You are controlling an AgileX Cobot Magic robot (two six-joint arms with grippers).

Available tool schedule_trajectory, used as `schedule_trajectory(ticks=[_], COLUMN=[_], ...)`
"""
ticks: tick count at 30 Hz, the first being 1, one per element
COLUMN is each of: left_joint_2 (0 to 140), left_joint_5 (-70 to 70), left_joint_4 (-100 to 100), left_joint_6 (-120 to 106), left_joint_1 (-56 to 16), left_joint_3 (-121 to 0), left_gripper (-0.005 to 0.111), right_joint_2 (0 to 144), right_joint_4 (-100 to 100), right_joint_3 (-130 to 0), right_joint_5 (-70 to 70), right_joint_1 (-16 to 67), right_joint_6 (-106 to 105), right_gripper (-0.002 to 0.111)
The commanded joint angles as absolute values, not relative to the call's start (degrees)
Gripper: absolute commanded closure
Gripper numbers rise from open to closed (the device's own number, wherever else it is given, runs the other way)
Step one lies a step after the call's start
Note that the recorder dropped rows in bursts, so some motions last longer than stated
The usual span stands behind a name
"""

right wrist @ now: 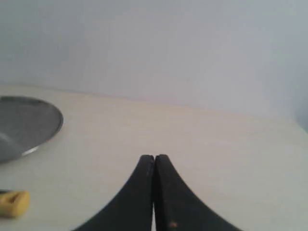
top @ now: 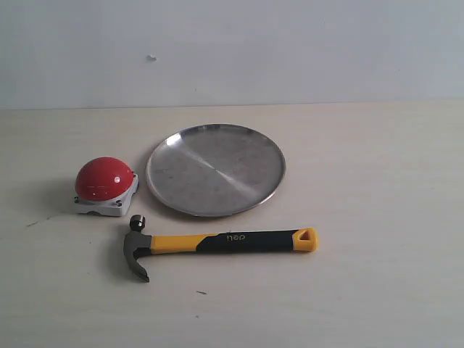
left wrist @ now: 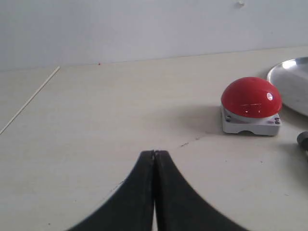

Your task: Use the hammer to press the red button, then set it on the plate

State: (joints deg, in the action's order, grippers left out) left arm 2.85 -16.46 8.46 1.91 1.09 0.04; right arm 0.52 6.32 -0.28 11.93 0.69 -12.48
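The hammer (top: 217, 244) lies flat on the table, dark head toward the left and yellow end toward the right. Just behind its head sits the red button (top: 105, 179) on its grey base, also in the left wrist view as the red button (left wrist: 251, 97). The silver plate (top: 215, 169) rests behind the handle; its rim shows as the plate (left wrist: 291, 79) and the plate (right wrist: 29, 126). My left gripper (left wrist: 154, 153) is shut with nothing in it, well short of the button. My right gripper (right wrist: 154, 157) is shut and empty, with the hammer's yellow end (right wrist: 13, 203) off to one side. Neither gripper appears in the exterior view.
A pale wooden table (top: 377, 167) carries everything, backed by a plain light wall (top: 290, 43). A thin seam line (left wrist: 29, 100) crosses the table in the left wrist view.
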Motion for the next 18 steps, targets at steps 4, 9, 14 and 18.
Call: schedule_trajectory(ticks=[4, 9, 14, 18], left_joint_2=[2.49, 2.49, 2.49, 2.49], left_joint_5=[-16.06, -16.06, -16.06, -16.06], left_joint_4=[8.66, 8.66, 8.66, 8.66], left_joint_6=[1.67, 1.67, 1.67, 1.67], left_joint_1=[1.17, 1.17, 1.17, 1.17], left_joint_3=[0.00, 0.00, 0.00, 0.00], left_gripper=[0.107, 0.107, 0.107, 0.107], right_joint_2=[0.19, 0.19, 0.19, 2.01], right_joint_4=[16.40, 23.08, 25.63, 25.75], right_joint_3=[0.00, 0.00, 0.00, -2.45], right_joint_5=[-2.40, -11.49, -21.41, -40.67], right_joint_1=[0.31, 0.31, 0.31, 0.31], right_joint_6=[-3.92, 0.82, 5.94, 21.81], right_gripper=[0.108, 0.108, 0.108, 0.108])
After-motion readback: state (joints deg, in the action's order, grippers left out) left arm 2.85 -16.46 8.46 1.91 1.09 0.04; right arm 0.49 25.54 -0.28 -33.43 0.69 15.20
